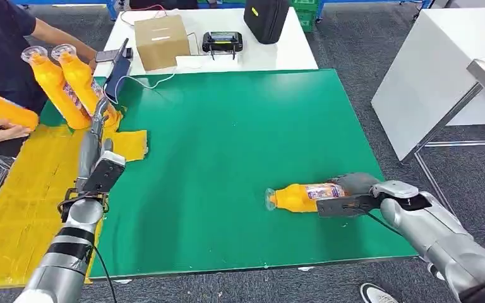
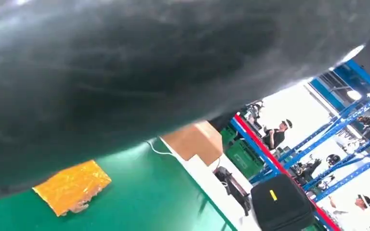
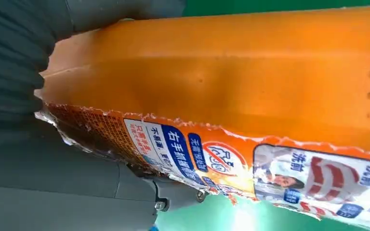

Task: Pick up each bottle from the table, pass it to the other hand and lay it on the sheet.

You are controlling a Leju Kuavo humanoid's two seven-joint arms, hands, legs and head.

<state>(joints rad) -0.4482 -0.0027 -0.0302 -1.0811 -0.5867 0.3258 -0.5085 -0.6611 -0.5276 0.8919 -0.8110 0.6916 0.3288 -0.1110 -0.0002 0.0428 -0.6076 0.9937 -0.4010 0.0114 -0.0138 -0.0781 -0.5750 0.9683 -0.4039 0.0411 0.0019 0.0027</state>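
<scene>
Bottle (image 1: 300,197) lies on the green mat (image 1: 227,126), my right hand (image 1: 347,201) wrapped around its base, so I should lift it level.

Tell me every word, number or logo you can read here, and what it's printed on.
"右手抓握" reads on a blue strip of the torn label on the orange bottle that the right hand holds.
"洗前" stands on the same label beside a small picture.
The label's remaining print is too small or blurred to read.
The cardboard box and black case show no legible text.
</scene>
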